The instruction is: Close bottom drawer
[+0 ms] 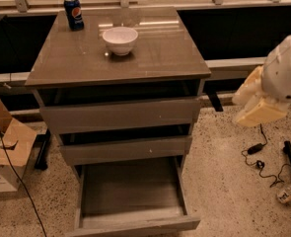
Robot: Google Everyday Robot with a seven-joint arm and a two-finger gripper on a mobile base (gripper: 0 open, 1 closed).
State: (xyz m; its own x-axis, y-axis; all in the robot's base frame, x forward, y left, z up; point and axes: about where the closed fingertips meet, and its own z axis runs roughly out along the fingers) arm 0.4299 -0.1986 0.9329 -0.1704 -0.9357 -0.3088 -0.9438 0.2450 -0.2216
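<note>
The grey-brown cabinet (118,58) has three drawers. The bottom drawer (132,189) is pulled far out toward me; its wood-grain floor is bare and its narrow front (135,225) is at the lower edge of the view. The middle drawer (125,149) and top drawer (118,115) stand slightly out. My gripper (256,102) shows as a cream and white arm end at the right edge. It hangs in the air right of the cabinet, touching nothing.
A white bowl (120,39) and a blue soda can (74,13) stand on the cabinet top. A cardboard box (4,154) sits on the floor at left. Cables (258,159) and a small bottle (287,194) lie on the floor at right.
</note>
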